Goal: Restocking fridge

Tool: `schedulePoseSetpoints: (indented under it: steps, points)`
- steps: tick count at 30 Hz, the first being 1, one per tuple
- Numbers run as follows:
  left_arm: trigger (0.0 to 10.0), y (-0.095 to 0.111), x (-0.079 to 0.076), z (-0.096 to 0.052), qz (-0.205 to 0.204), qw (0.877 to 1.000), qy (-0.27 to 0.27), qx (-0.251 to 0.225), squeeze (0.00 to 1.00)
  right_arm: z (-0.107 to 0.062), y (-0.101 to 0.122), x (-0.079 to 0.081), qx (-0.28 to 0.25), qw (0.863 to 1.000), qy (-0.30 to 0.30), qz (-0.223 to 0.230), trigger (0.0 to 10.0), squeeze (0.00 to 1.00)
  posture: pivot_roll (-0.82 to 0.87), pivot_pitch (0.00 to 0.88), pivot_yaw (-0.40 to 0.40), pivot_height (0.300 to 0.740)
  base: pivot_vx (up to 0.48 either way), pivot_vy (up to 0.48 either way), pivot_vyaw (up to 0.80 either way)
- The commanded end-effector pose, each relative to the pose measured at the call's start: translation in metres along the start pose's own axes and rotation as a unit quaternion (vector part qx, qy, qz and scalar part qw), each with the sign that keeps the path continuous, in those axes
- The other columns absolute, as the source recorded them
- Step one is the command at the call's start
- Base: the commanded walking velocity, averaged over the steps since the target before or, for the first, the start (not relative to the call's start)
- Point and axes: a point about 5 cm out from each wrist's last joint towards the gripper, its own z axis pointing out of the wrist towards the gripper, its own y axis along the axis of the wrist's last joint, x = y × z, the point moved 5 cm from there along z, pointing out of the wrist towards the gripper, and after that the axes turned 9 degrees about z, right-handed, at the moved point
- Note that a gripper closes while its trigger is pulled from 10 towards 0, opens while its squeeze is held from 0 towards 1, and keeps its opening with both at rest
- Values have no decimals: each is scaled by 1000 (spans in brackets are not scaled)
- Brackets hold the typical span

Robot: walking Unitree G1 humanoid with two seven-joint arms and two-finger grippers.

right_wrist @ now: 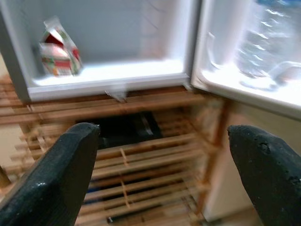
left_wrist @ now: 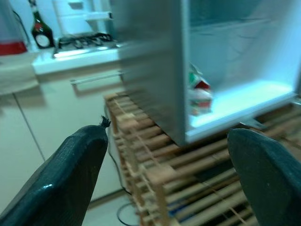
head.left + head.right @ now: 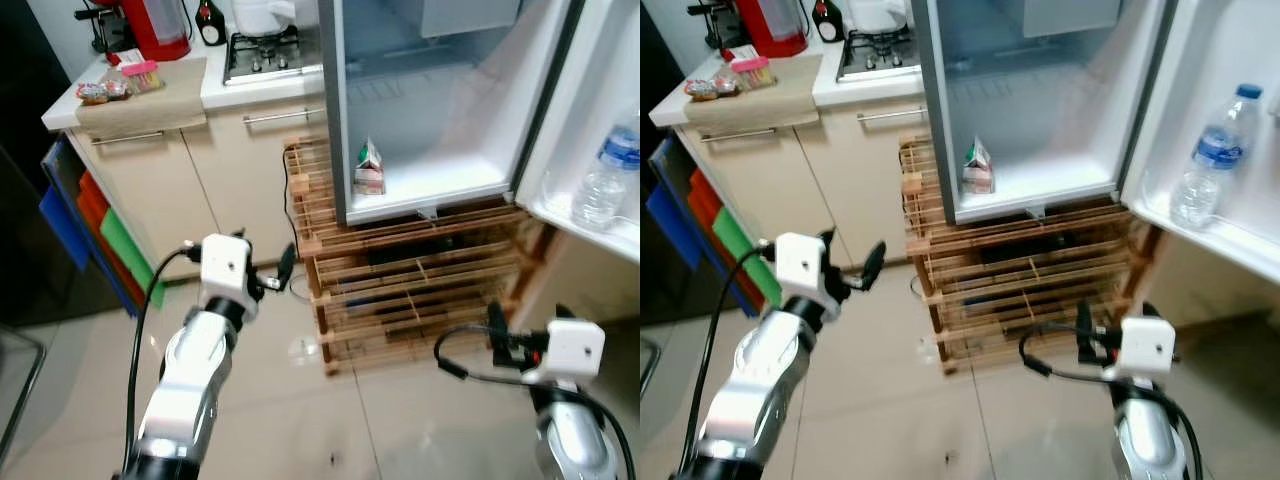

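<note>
Both pincers are held open and empty: left gripper (image 3: 287,262), right gripper (image 3: 496,322). Ahead of them the fridge (image 3: 430,190) stands open, a carton (image 3: 369,168) on its shelf, a water bottle (image 3: 607,172) in the door. Stock judged best fetched before approaching.

fridge shelf (image 3: 440,180), small carton (image 3: 369,168) upright

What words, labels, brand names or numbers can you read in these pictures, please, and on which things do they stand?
None can be read.
Carton on the fridge's bottom shelf: red, green and white print, too blurred to read.
Water bottle in the fridge door: blue label, too small to read.
Dark bottle on the counter: label blurred.
Packets on the counter: print too small.
</note>
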Motion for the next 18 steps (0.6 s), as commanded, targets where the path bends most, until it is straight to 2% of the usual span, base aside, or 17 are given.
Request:
schedulePoseSetpoints:
  steps: [1,3,10,15,18]
  points:
    - [10000,-8,18,-3,5,1000,23,17,0,4,2,14,-4,1000,19,6,10000,0,-141,0,97,740,461,0,-800]
    - [10000,-8,18,-1,4,1000,24,17,0,5,1,13,-3,1000,18,1,10000,0,-141,0,97,740,461,0,-800]
    - [10000,-5,22,2,-11,999,35,13,0,17,5,15,-10,1000,24,-11,10000,0,-143,2,101,740,461,0,0]
    - [10000,-4,22,2,-10,999,37,11,0,19,7,17,-11,1000,27,-11,10000,0,-139,8,99,740,458,0,0]
    - [10000,-3,24,1,-11,999,44,9,0,24,6,23,-6,999,41,-8,10000,0,-135,19,102,740,453,0,0]
